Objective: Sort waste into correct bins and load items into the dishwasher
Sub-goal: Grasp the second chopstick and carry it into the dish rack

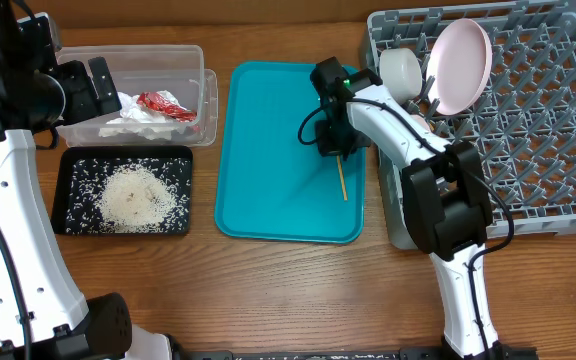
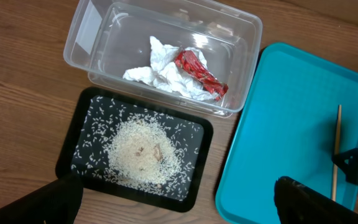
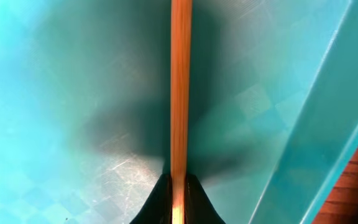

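Observation:
My right gripper (image 1: 336, 150) is low over the teal tray (image 1: 268, 190) and shut on a wooden chopstick (image 1: 342, 178), which shows clamped between the black fingertips in the right wrist view (image 3: 179, 93). My left gripper (image 1: 98, 88) is open and empty above the clear tub (image 1: 193, 70). The tub holds crumpled white paper (image 2: 160, 78) and the red wrapper (image 2: 199, 73). The black tray (image 2: 79, 140) holds a heap of rice grains (image 2: 143, 152). A large pink plate (image 1: 460, 65) and a white cup (image 1: 401, 72) stand in the grey dish rack (image 1: 558, 130).
The dish rack fills the right side, right beside the teal tray. The tub and black tray stand at the left, one behind the other. Bare wooden table (image 1: 298, 290) runs along the front. The bowls are out of view.

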{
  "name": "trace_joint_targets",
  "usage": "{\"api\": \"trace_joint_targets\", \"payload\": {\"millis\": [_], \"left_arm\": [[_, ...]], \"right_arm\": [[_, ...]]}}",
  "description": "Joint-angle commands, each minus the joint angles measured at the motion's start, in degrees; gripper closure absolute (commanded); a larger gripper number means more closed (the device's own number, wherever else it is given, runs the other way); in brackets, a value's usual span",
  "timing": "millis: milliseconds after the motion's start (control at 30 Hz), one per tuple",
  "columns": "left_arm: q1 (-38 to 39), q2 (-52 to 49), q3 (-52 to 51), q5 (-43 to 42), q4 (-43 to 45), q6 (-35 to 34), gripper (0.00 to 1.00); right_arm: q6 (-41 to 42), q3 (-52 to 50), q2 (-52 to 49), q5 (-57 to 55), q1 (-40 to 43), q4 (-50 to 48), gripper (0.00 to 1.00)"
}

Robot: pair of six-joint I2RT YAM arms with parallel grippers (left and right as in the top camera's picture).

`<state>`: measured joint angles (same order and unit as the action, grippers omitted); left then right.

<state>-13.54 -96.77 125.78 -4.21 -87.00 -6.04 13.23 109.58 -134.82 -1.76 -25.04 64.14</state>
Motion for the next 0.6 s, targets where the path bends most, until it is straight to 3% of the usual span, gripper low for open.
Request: {"api": "trace_joint_targets", "payload": {"millis": [0, 300, 567], "left_arm": [[0.0, -0.3, 0.0, 0.3, 0.3, 0.0, 0.0], [0.0, -0.3, 0.0, 0.3, 0.3, 0.0, 0.0], [0.0, -0.3, 0.0, 0.3, 0.3, 0.0, 0.0]], "right_arm": [[-0.1, -1.9, -1.9, 2.8, -1.5, 0.4, 0.96], [-4.6, 17.2, 2.8, 6.8, -1.5, 15.6, 0.96], [-4.6, 35.6, 12.0, -1.6, -0.2, 31.3, 0.96]]}}
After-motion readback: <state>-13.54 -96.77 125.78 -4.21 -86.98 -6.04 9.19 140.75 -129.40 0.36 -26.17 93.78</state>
